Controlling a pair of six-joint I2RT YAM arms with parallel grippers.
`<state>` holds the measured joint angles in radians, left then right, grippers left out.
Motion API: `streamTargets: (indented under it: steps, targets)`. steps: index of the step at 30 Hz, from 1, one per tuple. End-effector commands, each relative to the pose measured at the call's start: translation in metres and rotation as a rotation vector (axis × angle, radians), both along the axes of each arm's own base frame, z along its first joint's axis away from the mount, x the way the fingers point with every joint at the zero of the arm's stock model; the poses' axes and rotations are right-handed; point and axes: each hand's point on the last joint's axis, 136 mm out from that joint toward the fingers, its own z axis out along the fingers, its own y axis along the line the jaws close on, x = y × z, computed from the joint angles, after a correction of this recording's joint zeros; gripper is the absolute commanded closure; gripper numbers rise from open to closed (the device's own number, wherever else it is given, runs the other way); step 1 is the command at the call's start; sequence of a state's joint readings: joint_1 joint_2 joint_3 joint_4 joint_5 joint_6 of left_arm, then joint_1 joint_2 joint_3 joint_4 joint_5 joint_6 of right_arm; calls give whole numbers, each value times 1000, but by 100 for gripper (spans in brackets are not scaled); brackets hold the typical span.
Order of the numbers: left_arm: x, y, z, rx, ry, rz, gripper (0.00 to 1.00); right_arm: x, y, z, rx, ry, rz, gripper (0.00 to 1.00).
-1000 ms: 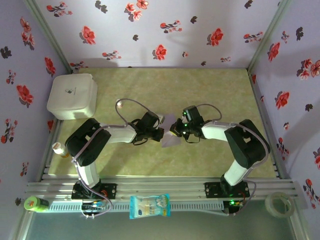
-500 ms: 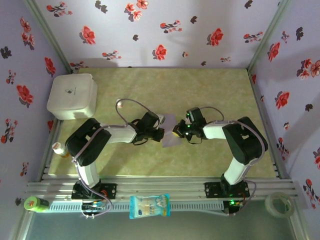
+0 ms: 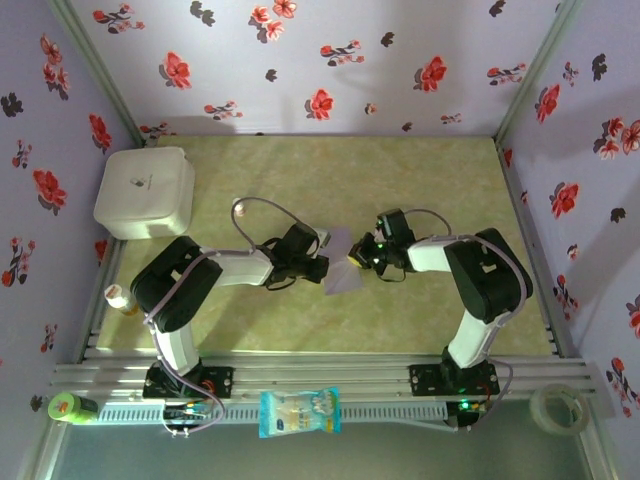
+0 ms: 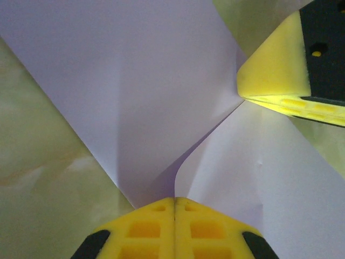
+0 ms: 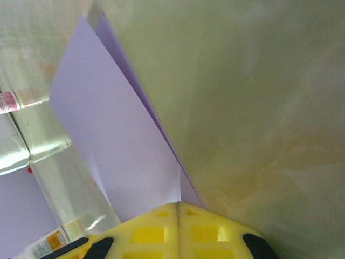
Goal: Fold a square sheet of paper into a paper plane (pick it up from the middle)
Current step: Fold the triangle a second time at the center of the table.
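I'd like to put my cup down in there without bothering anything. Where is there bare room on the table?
The far half of the table is bare, from the box to the right wall. Another bare strip lies between the paper and the near edge. The middle is crowded: left claw and right claw both pinch the paper there.

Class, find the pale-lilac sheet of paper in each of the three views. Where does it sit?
Top external: sheet of paper at the centre of the table.
Left wrist: sheet of paper fills top and middle, above the left fingers.
Right wrist: sheet of paper in the left half, above the right fingers.
Shared landmark: the green marbled table.
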<state>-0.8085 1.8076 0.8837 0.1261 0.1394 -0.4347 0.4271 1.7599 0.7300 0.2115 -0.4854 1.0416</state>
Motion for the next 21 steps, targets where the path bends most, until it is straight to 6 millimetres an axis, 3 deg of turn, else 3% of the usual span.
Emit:
streamTargets:
  steps: [1,5,12,17,21]
  targets:
    - [-5,9,-16,54,40,-4,100,-14,-32,-35,-116,82,-84,100]
    - [-5,9,-16,53,40,-2,100,-8,-40,-32,-109,49,-131,100]
    - [-5,8,-15,53,43,-9,100,10,-13,23,71,-109,-68,97]
    - [-5,7,-13,52,39,-11,100,-4,8,36,141,-105,30,97]
    - [-6,7,-13,49,39,-9,100,-18,18,31,111,-79,74,97]
